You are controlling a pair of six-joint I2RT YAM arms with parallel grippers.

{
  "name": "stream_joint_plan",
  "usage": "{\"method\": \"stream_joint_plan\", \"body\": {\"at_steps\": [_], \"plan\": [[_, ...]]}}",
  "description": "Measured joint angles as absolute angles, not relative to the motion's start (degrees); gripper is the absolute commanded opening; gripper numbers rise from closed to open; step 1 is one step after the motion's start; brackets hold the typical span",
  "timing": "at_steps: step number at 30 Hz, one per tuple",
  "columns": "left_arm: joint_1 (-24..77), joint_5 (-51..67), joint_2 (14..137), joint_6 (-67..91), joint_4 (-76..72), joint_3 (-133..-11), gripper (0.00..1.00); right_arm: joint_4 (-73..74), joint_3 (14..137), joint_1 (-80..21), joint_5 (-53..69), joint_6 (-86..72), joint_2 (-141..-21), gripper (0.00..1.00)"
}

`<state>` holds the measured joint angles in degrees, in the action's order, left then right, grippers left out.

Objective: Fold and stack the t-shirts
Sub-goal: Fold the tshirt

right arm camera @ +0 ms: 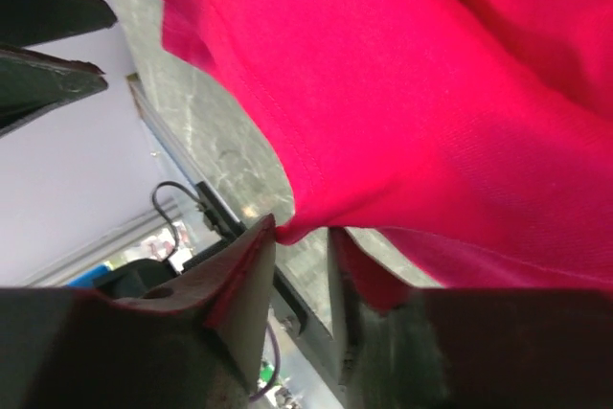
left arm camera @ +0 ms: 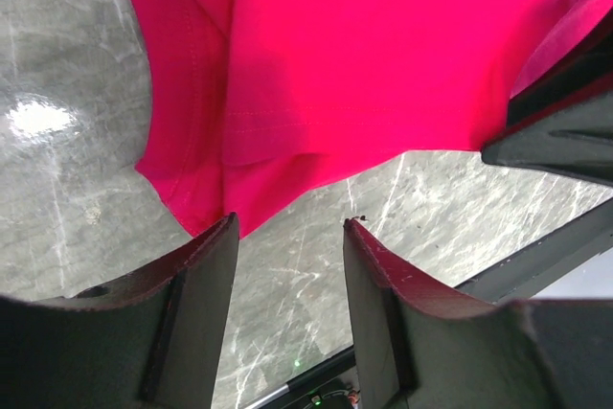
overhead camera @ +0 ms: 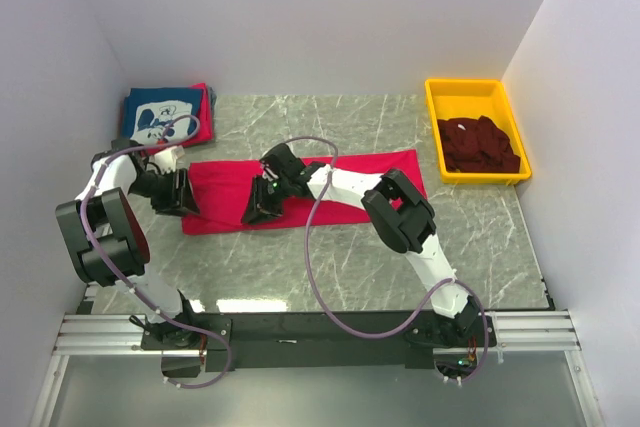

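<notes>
A bright red t-shirt [overhead camera: 225, 187] lies flat as a long strip across the middle of the table [overhead camera: 300, 267]. My left gripper [overhead camera: 180, 194] sits at its left end. In the left wrist view it [left arm camera: 287, 222] is open, bare table between the fingers and the shirt's [left arm camera: 383, 45] corner just past the tips. My right gripper [overhead camera: 262, 205] is at the strip's near edge. Its jaws [right arm camera: 302, 229] stand narrowly apart, and the shirt's [right arm camera: 431, 93] hem dips between the tips and touches one fingertip [right arm camera: 268, 229]. A folded navy t-shirt with a white print [overhead camera: 160, 115] rests on a folded red one at the back left.
A yellow bin [overhead camera: 465, 89] at the back right holds dark maroon t-shirts [overhead camera: 480, 145]. White walls close in the table on three sides. The metal rail with the arm bases [overhead camera: 300, 332] runs along the near edge.
</notes>
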<state>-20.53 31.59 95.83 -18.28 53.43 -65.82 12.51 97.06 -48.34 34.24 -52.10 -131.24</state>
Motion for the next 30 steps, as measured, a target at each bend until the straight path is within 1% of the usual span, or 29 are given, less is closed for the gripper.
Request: {"method": "stream_joint_plan", "body": {"at_steps": [1,2,4,5,6,17,18,19,21,22,23,24,26,30], "plan": [[-20.53,31.62,95.83,-18.28,53.52,-66.04,0.52,12.16,97.06,-48.23,34.59,-52.53,-131.24,0.26],[-20.53,31.62,95.85,-18.28,53.67,-66.3,0.51,11.86,97.06,-48.1,34.96,-52.82,-131.24,0.16],[-20.53,31.66,96.07,-18.26,53.98,-67.16,0.5,11.31,97.06,-47.94,35.48,-53.28,-131.24,0.09],[-20.53,31.68,96.29,-18.24,54.06,-67.57,0.49,11.03,97.06,-47.83,35.66,-53.52,-131.24,0.03],[-20.53,31.68,96.6,-18.24,54.06,-67.96,0.49,10.74,97.06,-47.75,35.86,-53.52,-131.24,0.0],[-18.39,30.7,100.77,-16.75,53.91,-68.62,0.46,10.15,97.03,-46.57,36.75,-54.15,-131.22,0.0],[-18.17,30.46,101.03,-16.67,53.82,-68.62,0.46,10.15,97.01,-46.5,36.8,-54.17,-131.24,0.07],[-17.98,30.15,101.3,-16.56,53.74,-68.62,0.45,10.13,97.01,-46.5,36.93,-54.24,-131.24,0.22],[-17.65,29.47,101.89,-16.14,53.39,-68.62,0.44,10.09,96.97,-46.48,37.1,-54.37,-131.24,0.26],[-17.54,29.1,102.06,-15.88,53.17,-68.62,0.44,10.07,96.95,-46.48,37.19,-54.28,-131.24,0.38],[-17.45,28.67,102.26,-15.64,52.93,-68.62,0.44,10.07,96.95,-46.48,37.26,-54.59,-131.24,0.45],[-17.41,28.25,102.37,-15.46,52.77,-68.62,0.44,10.07,96.95,-46.48,37.23,-54.68,-131.24,0.55],[-17.41,27.4,102.67,-15.18,52.62,-68.69,0.43,10.02,96.92,-46.48,37.26,-54.63,-131.24,0.56],[-17.41,26.57,103.37,-14.98,52.31,-68.82,0.42,9.78,96.92,-46.48,37.52,-54.87,-131.28,0.53]]}}
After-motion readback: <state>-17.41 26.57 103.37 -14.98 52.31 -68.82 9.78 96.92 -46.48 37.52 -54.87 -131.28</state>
